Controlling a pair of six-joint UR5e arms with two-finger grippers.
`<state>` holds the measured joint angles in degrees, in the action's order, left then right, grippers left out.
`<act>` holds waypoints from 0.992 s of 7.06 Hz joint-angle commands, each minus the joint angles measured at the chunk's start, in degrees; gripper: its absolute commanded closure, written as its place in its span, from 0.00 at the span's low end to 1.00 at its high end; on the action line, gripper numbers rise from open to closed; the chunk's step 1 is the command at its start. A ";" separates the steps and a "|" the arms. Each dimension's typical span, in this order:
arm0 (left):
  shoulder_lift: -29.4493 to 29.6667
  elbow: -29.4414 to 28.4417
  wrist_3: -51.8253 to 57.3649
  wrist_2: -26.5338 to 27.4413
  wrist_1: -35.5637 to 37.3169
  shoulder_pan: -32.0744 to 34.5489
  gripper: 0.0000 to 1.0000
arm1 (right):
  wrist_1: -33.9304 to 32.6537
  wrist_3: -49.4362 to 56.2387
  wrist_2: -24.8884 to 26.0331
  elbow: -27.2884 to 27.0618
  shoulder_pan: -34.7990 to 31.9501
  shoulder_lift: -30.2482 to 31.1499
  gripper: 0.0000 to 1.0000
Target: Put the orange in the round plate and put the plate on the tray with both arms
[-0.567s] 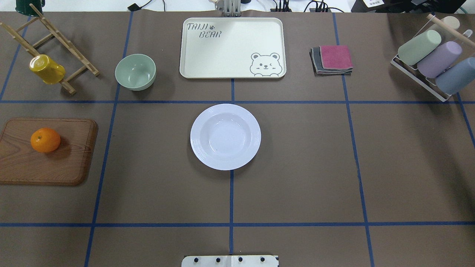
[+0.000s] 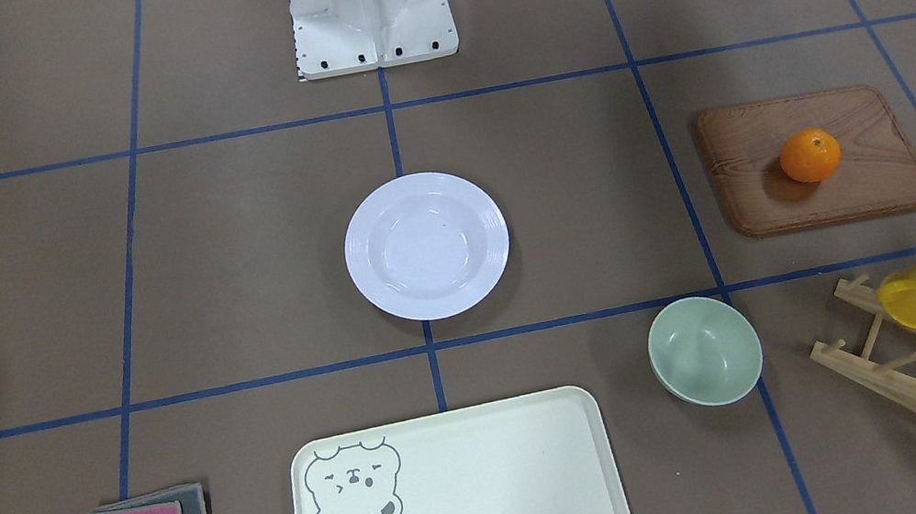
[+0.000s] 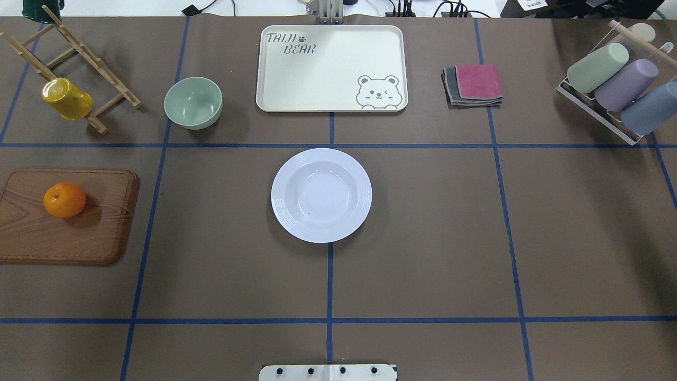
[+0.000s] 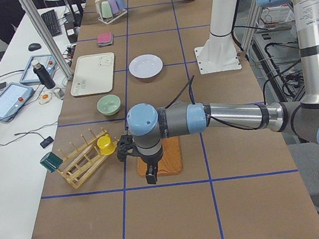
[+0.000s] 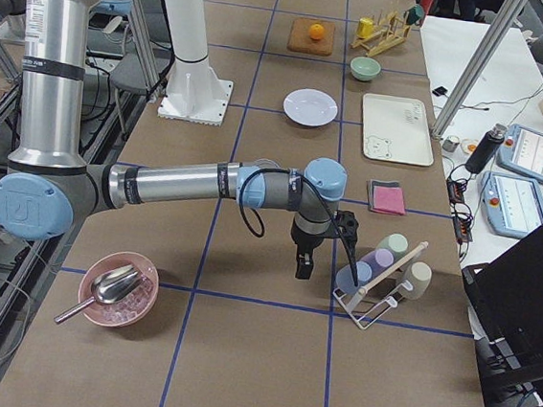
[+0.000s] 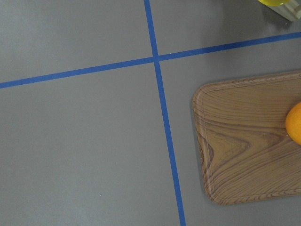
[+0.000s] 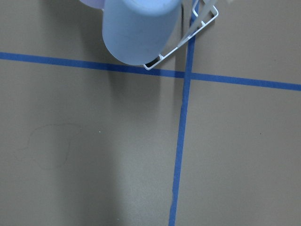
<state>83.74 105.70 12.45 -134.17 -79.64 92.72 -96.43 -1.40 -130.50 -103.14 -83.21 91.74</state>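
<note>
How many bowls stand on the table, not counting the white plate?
2. A pale green bowl beside the tray; a pink bowl holding a metal scoop at the table's right end.

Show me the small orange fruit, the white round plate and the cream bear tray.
Small orange fruit [image 3: 64, 200], overhead view, its top centre.
Glossy white round plate [image 3: 321, 196], overhead view, sunken centre.
Cream rectangular bear tray [image 3: 328, 71], overhead view, bare middle.
</note>
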 commanded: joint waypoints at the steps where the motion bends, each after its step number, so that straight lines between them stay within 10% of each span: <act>1: 2.64 -0.05 -0.32 -0.12 -3.56 0.00 0.01 | 1.06 -0.18 -0.19 -0.74 -0.03 -0.77 0.00; 7: 3.46 2.41 -15.64 -4.26 -13.76 -5.33 0.01 | 11.44 -6.05 -0.55 -0.92 2.60 -3.15 0.00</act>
<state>87.39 107.81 3.58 -138.34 -91.10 90.23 -85.17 -5.12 -131.18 -103.88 -81.50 89.16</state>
